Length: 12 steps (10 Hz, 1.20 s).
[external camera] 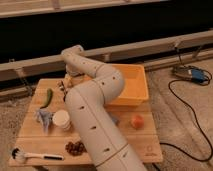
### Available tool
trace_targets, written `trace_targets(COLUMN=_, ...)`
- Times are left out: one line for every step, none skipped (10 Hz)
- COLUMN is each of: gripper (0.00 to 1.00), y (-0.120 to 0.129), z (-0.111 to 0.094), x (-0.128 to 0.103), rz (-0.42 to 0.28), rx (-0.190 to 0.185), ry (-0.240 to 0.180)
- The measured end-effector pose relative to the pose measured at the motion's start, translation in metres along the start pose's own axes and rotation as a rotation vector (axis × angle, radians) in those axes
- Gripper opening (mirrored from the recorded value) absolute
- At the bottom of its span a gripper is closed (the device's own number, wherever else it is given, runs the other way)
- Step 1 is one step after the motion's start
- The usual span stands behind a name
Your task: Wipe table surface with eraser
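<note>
Fingers: open or closed, cannot tell. Gripper (66, 84) low over far left part of table surface (145, 136), just left of tub (132, 85). Arm (95, 117) stretched across from near edge. Table surface pale, planked, under everything. Noted on it: green pepper (48, 97) toward far left, cup (62, 120) just beside blue cloth (44, 119), brush (35, 156) at near left corner, dark cluster (76, 147) near arm, orange fruit (137, 121) right of arm.

**Tabletop layout, by the clock**

On the pale-wood plank table surface (148, 143), an orange-yellow plastic tub (131, 86) sits at 1 o'clock. The gripper (64, 86) hangs at 11, above the far edge. A long green vegetable (48, 97) lies at 10, a white round cup (62, 120) at 9, a black-headed brush (34, 156) at 7, and a round orange fruit (137, 121) at 4.
</note>
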Motion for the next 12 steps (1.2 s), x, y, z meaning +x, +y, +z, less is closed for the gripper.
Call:
trace_targets(gripper=0.80, y=0.005, z=0.006, x=0.002, rz=0.024, rx=0.002, ry=0.010)
trace_targets(gripper=0.80, y=0.009, z=0.010, x=0.004, rz=0.033, rx=0.002, ry=0.016)
trace_targets(gripper=0.80, y=0.014, z=0.012, x=0.004, rz=0.038, rx=0.000, ry=0.022)
trace_targets(gripper=0.80, y=0.021, z=0.015, x=0.005, rz=0.040, rx=-0.007, ry=0.030)
trace_targets(gripper=0.80, y=0.030, z=0.019, x=0.007, rz=0.041, rx=-0.016, ry=0.041)
trace_targets(gripper=0.80, y=0.036, z=0.023, x=0.008, rz=0.037, rx=-0.020, ry=0.056)
trace_targets(gripper=0.80, y=0.041, z=0.028, x=0.010, rz=0.036, rx=-0.022, ry=0.071)
trace_targets(gripper=0.77, y=0.045, z=0.033, x=0.011, rz=0.038, rx=-0.018, ry=0.090)
trace_targets(gripper=0.69, y=0.045, z=0.035, x=0.010, rz=0.041, rx=-0.016, ry=0.097)
trace_targets(gripper=0.61, y=0.043, z=0.036, x=0.011, rz=0.043, rx=-0.014, ry=0.107)
trace_targets(gripper=0.49, y=0.041, z=0.037, x=0.012, rz=0.048, rx=-0.012, ry=0.117)
trace_targets(gripper=0.40, y=0.039, z=0.036, x=0.012, rz=0.052, rx=-0.010, ry=0.123)
